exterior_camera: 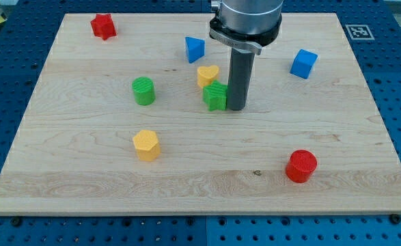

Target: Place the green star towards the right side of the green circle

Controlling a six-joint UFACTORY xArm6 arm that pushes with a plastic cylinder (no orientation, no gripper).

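Observation:
The green star (215,96) lies near the middle of the wooden board. The green circle (144,91) stands to its left, about a hundred pixels away. My tip (238,107) rests on the board right against the star's right side. The dark rod rises from it to the arm's grey housing at the view's top.
A yellow heart (208,75) sits just above the green star, close to it. A blue triangle (195,49) lies above that. A red star (103,26) is at top left, a blue cube (303,63) at right, a yellow hexagon (146,145) at lower left, a red circle (301,166) at lower right.

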